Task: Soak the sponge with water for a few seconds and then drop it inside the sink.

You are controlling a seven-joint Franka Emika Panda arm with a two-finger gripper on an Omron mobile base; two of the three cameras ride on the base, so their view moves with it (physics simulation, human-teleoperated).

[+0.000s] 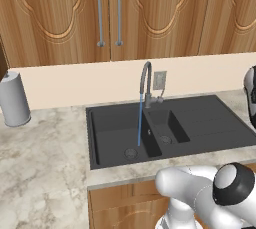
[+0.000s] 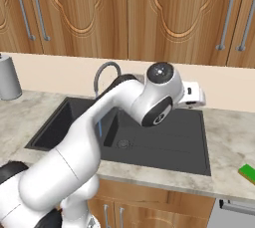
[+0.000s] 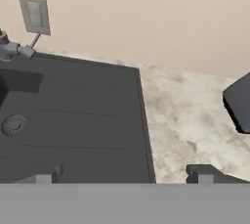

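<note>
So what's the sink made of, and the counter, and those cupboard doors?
The sink looks like matte dark grey stone or composite: no shine at all, ribbed on one side. The counter looks like polished marble, beige with cloudy grey veins. The cupboard doors look like varnished wood, with brown grain and carved curves. It is a rendered scene, so these are guesses.

The setting is a domestic kitchen, rendered rather than photographed. A matte dark grey sink point(image 1: 210, 123) with a deep basin, a smaller basin and a ribbed drainboard is set into a marbled stone surface point(image 1: 40, 163), with a curved grey faucet point(image 1: 145, 80) running a thin stream of water point(image 1: 140, 123) into the deep basin. Carved wooden wall cabinets point(image 1: 60, 18) with metal bar handles hang above a cream backsplash carrying a wall outlet point(image 1: 159, 79), matching wooden cabinets sit below, and a grey cylindrical canister point(image 1: 14, 99) stands at the left.
</note>
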